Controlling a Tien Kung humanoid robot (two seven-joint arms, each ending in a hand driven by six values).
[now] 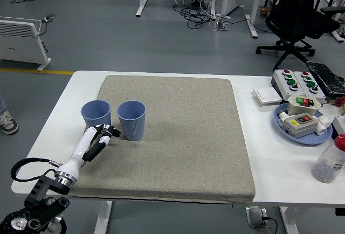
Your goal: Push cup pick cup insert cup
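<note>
Your left hand [102, 136] reaches in from the lower left corner on a white forearm and rests over the grey mat [178, 137], its dark fingers [110, 133] loosely curled and grasping nothing. The fingertips lie just in front of the left blue cup [96, 116] and near the lower left side of the right blue cup [131, 119]; you cannot tell from this view whether they touch either one. Both cups stand upright, mouths open upward, side by side on the left part of the mat, close together but apart. The mat covers most of the white bench [269, 153]. At the bench's right end you see a blue tray [303, 135] holding button boxes, a control box with red and green buttons [297, 82], a white switch plate [266, 95] and a clear bottle with a red cap [330, 160]. Beyond the bench, a black office chair [299, 18] stands on the grey floor.
</note>
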